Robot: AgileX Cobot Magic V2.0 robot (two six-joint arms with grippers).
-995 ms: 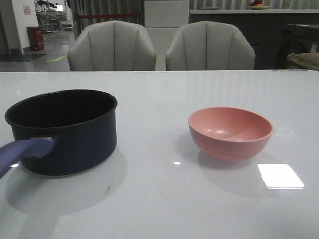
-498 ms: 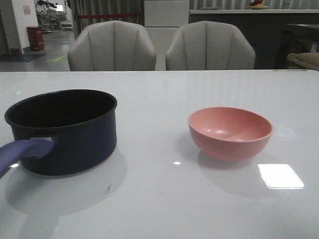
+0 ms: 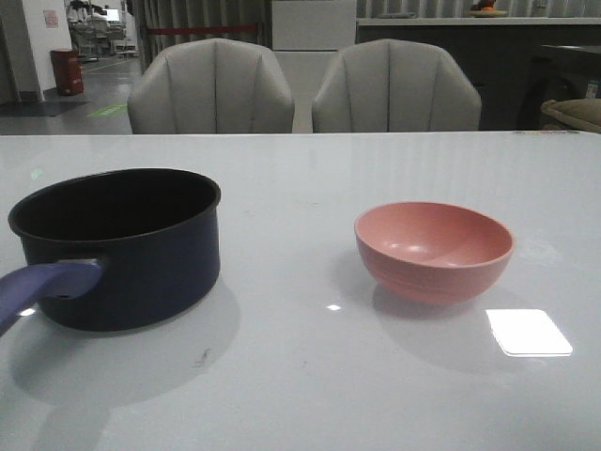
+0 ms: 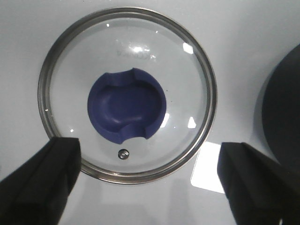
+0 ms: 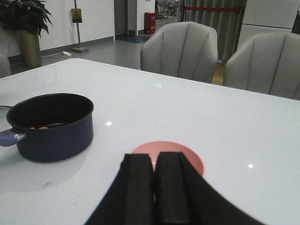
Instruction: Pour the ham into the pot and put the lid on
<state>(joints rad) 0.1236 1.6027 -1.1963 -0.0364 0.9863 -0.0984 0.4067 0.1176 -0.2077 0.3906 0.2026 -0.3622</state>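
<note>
The dark navy pot (image 3: 122, 246) stands on the left of the table, its lighter handle (image 3: 42, 287) pointing toward me. In the right wrist view, small orange pieces of ham (image 5: 38, 127) lie inside the pot (image 5: 51, 126). The lid (image 4: 70, 89), glass with a silver rim and a blue knob (image 4: 127, 108), lies flat on the table beside the pot's edge (image 4: 283, 108). My left gripper (image 4: 149, 157) hangs open above the lid, one finger on each side of its rim, not touching it. My right gripper (image 5: 153, 161) is shut and empty, in front of the pink bowl (image 5: 190, 158).
The pink bowl (image 3: 434, 249) sits upright and empty at the table's right. Two grey chairs (image 3: 211, 86) stand behind the far edge. A bright light reflection (image 3: 528, 332) lies on the glossy white table (image 3: 300, 376). Neither arm shows in the front view.
</note>
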